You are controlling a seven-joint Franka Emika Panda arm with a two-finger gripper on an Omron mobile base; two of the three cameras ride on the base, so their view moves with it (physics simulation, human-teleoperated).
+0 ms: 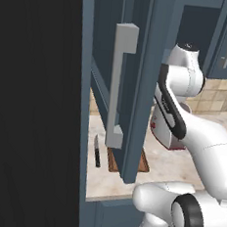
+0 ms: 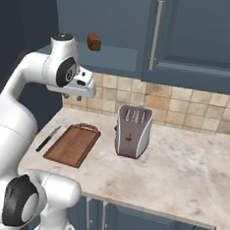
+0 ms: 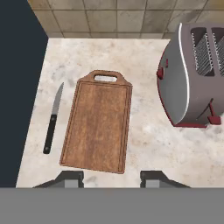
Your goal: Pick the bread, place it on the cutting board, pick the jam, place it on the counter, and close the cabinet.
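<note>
The bread [image 2: 94,41], a small brown chunk, lies on the shelf of the open cabinet [image 2: 114,28]. Its door [image 1: 137,88] stands swung out, the light-grey bar handle [image 1: 119,86] facing me. My gripper [image 3: 111,178] hangs open and empty above the near end of the cutting board [image 3: 98,127], and it points down at the counter [image 3: 144,140]. From the right base, the gripper [image 2: 71,97] is well below the bread and above the board [image 2: 74,144]. The jam is hidden.
A black-handled knife [image 3: 53,120] lies left of the board. The silver toaster [image 3: 192,78] stands to its right, near the tiled wall. The open door [image 1: 137,88] juts out over the counter's left end, close beside my arm.
</note>
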